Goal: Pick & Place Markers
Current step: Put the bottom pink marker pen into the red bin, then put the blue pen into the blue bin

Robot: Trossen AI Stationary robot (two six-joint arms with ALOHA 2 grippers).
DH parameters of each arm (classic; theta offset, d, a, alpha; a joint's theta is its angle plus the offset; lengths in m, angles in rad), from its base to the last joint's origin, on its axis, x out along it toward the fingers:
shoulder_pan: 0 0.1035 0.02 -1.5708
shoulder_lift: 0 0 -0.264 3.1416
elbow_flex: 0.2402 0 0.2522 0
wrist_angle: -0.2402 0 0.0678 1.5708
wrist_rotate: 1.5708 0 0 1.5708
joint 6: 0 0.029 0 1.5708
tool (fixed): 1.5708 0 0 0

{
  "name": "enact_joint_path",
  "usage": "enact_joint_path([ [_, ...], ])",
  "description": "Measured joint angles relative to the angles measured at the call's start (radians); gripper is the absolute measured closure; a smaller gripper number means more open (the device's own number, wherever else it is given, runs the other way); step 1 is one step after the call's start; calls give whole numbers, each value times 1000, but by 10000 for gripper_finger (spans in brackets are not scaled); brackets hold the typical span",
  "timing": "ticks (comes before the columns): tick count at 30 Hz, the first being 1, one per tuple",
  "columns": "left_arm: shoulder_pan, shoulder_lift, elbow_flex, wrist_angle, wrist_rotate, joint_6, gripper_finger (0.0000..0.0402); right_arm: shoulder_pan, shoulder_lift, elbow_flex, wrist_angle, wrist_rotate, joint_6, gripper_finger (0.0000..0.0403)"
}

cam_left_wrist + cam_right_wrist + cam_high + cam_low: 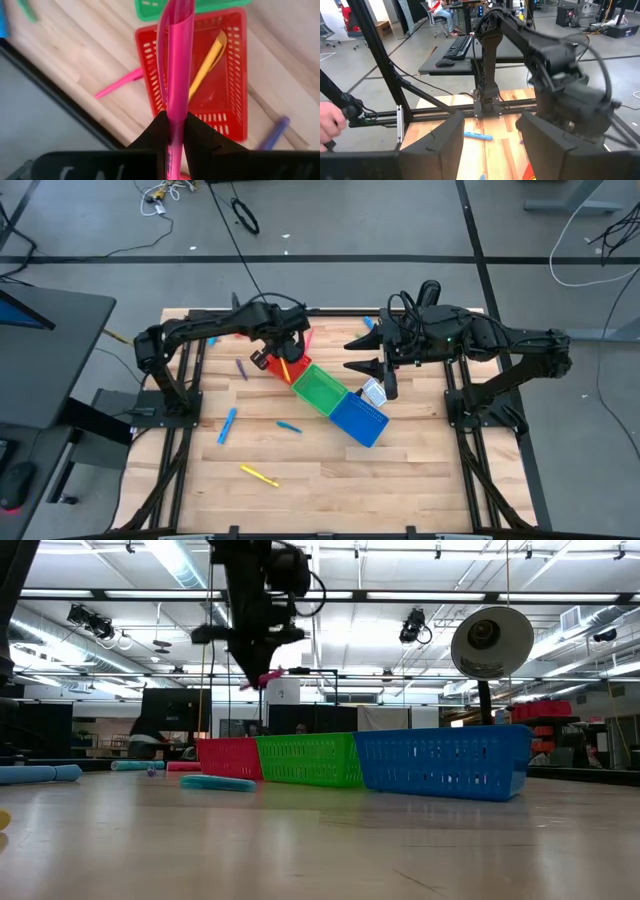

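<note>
High view is showing the left claw (283, 352) hovering over the red bin (276, 366) just left of frame centre, pinching a pink marker (176, 75) between its pressed fingers. Inside that bin a yellow marker (206, 65) is lying slantwise. The green bin (320, 390) and blue bin (360, 420) are running diagonally toward lower right. Loose markers are lying across the tabletop (330, 480): blue ones (228, 425) at left, a yellow one (259, 475) lower left. The right claw (362, 353) is waiting spread apart at centre right.
</note>
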Motion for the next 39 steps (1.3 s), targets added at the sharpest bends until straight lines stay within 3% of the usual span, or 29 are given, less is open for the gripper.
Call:
enact_joint_path([
  [14,0,-1,-304,286,1,54,363,0,0,0,-8,7,23,207],
  [23,16,-1,-343,334,-8,139,360,0,0,0,-16,8,49,207],
  [32,24,-1,-343,337,-18,197,242,0,0,0,-15,8,49,207],
  [39,20,-1,-340,335,-44,181,207,0,0,0,-15,8,46,207],
])
